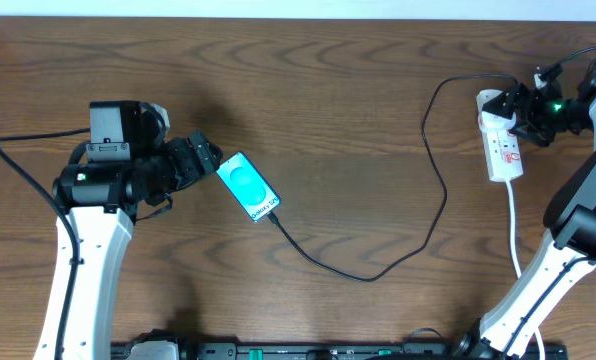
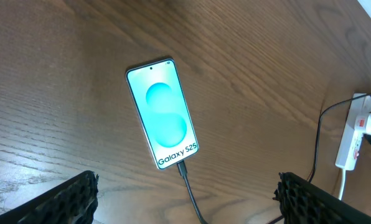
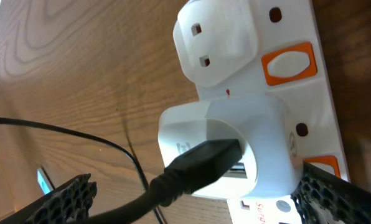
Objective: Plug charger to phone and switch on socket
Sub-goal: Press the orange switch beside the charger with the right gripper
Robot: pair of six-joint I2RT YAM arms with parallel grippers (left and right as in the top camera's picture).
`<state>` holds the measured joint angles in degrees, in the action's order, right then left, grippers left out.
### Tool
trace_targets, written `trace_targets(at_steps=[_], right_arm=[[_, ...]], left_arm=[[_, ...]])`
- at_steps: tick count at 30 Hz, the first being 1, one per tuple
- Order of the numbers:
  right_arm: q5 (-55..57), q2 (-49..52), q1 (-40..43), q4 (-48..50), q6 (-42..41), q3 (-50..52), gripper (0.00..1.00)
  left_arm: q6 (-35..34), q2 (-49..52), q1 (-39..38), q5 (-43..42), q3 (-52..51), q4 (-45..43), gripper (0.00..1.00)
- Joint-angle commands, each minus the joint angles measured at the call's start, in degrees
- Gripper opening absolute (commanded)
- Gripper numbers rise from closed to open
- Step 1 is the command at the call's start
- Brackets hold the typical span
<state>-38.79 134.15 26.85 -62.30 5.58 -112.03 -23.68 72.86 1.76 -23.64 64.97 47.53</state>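
My left gripper (image 1: 206,160) is released, its fingers (image 2: 67,199) spread wide, and sits near the far-left end of the phone (image 1: 248,187), apart from it. The phone lies flat, screen up, left of centre on the table (image 1: 328,60). The charger (image 1: 378,270) is seated in the phone's near-right end and loops across the middle of the table to the socket (image 1: 503,145) at the far right. There its black plug enters a white adapter (image 3: 260,137) on the socket. My right gripper (image 1: 524,112) is also released, fingers (image 3: 70,196) apart on either side of this adapter, next to an orange switch (image 3: 288,62). The socket's white cord (image 1: 513,230) runs toward the near edge beside my right arm.
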Motion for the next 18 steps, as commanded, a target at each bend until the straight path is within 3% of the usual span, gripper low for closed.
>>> trace_targets(at_steps=[1,18], right_arm=[[-0.52,0.83,-0.92,-0.74,-0.83,-0.72,0.99],[2.6,0.83,0.44,0.37,-0.35,-0.72,0.99]], left_arm=[[1.16,0.24,0.13,0.39,0.13,0.02,0.92],[1.16,0.24,0.13,0.39,0.13,0.02,0.92]])
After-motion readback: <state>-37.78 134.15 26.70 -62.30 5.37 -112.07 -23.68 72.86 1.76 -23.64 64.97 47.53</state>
